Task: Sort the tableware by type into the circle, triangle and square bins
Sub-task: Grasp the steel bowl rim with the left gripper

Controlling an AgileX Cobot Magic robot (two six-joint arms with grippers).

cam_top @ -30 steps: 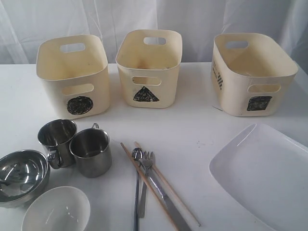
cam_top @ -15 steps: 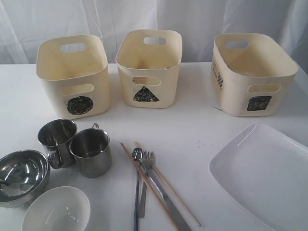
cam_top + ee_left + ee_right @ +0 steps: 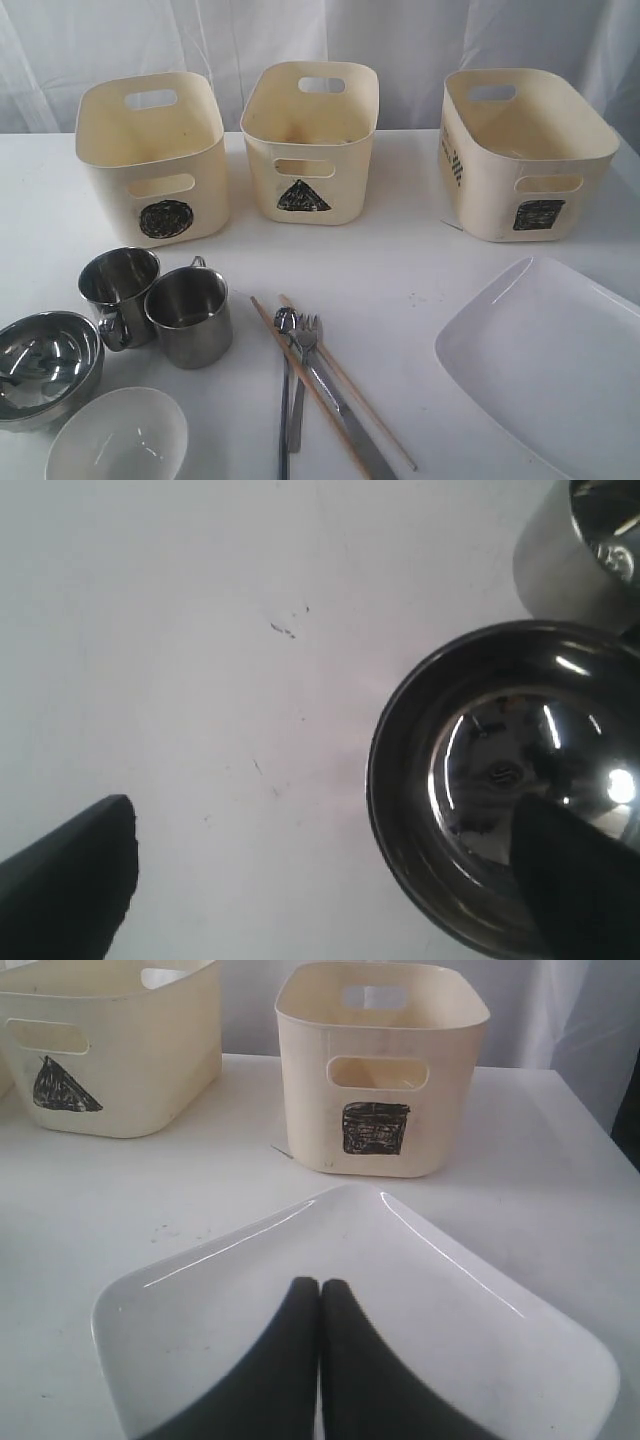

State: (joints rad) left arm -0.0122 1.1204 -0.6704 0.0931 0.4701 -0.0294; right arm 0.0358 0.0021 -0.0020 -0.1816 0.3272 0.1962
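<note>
My left gripper (image 3: 325,815) hangs low over the table (image 3: 200,630), its two dark fingers (image 3: 75,885) spread wide and holding nothing. The steel bowl (image 3: 470,780) sits under one finger, which hovers above its shiny hollow. The other finger hangs well outside the rim, over bare table. A mug (image 3: 575,560) stands just beyond the bowl, past the fingertips.

My right gripper (image 3: 319,1290) is clenched, with its fingers pressed flat together and empty. It hovers over the near part of the plate (image 3: 450,1280). Straight ahead of those fingertips stands the square bin (image 3: 380,1070), and the triangle bin (image 3: 110,1050) is off to one side. The circle bin (image 3: 150,160) shows only in the exterior view.

I can see no piece in any bin, and the white bowl (image 3: 118,435) and cutlery (image 3: 300,390) lie untouched on the table. I judge the sort is only starting, with the steel bowl as the first pick.

The next move calls for lowering the left fingers until the bowl's wall runs between them, then pinching the rim and lifting. The steel looks slick, so the pinch needs to sit deep. The mug is close enough that the lift should go straight up.
</note>
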